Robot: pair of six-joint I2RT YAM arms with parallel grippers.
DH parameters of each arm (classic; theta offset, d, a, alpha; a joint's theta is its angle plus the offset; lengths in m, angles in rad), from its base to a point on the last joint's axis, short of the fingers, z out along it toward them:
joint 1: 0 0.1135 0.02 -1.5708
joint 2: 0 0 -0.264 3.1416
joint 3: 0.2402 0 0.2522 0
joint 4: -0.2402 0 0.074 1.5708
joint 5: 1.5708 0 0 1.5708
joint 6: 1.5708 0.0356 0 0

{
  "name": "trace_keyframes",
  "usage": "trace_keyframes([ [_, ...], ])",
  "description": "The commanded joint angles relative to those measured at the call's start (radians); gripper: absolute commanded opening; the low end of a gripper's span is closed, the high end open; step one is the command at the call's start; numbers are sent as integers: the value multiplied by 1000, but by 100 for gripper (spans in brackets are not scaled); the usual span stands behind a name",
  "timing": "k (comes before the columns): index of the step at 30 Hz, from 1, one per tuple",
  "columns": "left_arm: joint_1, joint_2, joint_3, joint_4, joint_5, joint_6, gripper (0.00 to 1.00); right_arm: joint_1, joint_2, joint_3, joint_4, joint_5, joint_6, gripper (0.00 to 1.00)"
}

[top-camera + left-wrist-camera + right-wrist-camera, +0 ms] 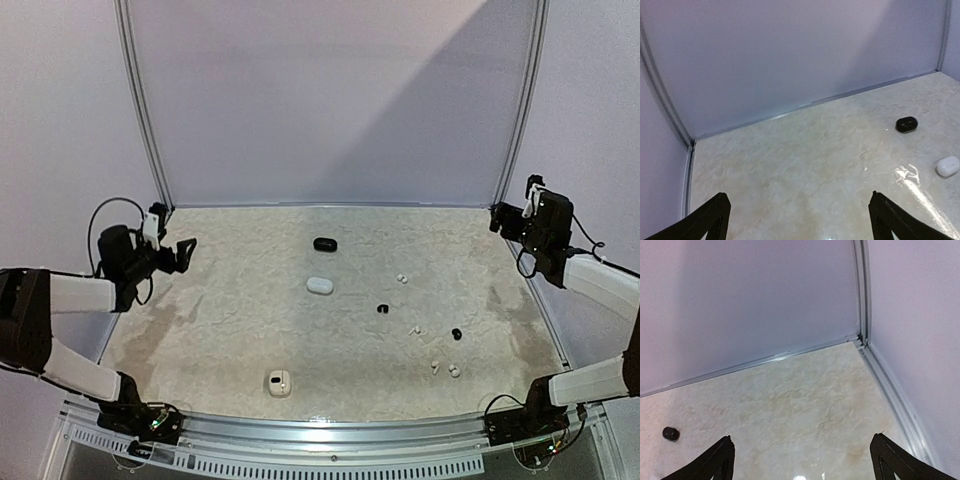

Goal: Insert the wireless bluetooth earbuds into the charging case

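Beige bench: marbled surface, walled on three sides, carrying three cases and a scatter of tiny buds.
Left end effector: fingers spread wide with nothing between them, held over the far-left part of the bench. Its own camera shows the same empty gap.
Right end effector: likewise spread and empty, up near the far-right corner, as its wrist view also shows.
White earbuds: four loose pieces, all right of centre. Two sit close together near the front edge and the others lie further back.
Black earbuds: two, well apart, both among the white ones on the right half.
Black charging case: centre-back, long axis running left to right. It also shows in the left wrist view.
White charging case: just in front of the black one, with the same left-to-right axis.
Cream charging case: near the front edge, left of centre. Whether any lid is open cannot be told.
Deciding relation: every bud lies nearer the right arm, toward the front and inward from its end effector. The cases lie between the arms, slightly toward the left one.
Bud axis: too small to read.
Judged step: nothing is grasped yet. A reach by the right arm down to a bud looks most natural.
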Motion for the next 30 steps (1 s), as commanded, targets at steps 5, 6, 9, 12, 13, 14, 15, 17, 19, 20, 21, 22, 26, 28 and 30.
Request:
trace_keyframes([
  [5,-316,29,548,-1184,160,557,99,231,-108,98,-516,15,131,94],
  [6,-385,54,579,-1288,87,614,99,262,-117,107,-553,36,146,94],
  [9,-538,88,618,-1496,6,658,99,374,-138,121,-609,116,199,93],
  [12,-675,67,586,-1652,30,762,99,470,-139,124,-635,175,242,93],
  [13,-730,58,560,-1679,0,795,99,501,-133,128,-644,191,256,93],
  [14,-802,52,523,-1683,-57,807,99,530,-128,132,-656,206,267,93],
  [15,-869,48,485,-1669,-115,810,99,560,-117,140,-669,226,289,93],
  [17,-952,51,432,-1631,-184,780,99,620,-93,152,-683,265,318,93],
  [19,-984,70,435,-1603,-189,708,99,679,-64,168,-688,292,346,93],
  [20,-993,85,445,-1592,-188,672,99,707,-48,175,-688,299,359,94],
  [21,-1003,106,453,-1578,-192,644,99,732,-36,178,-684,303,366,94],
  [22,-1012,127,457,-1559,-201,622,99,754,-18,181,-680,308,377,94],
  [26,-1037,206,467,-1486,-241,540,99,816,35,186,-658,306,415,95],
  [28,-1058,229,459,-1453,-245,514,99,838,57,192,-649,307,420,95],
  [30,-1094,244,440,-1418,-249,510,99,853,81,200,-645,308,425,95],
])
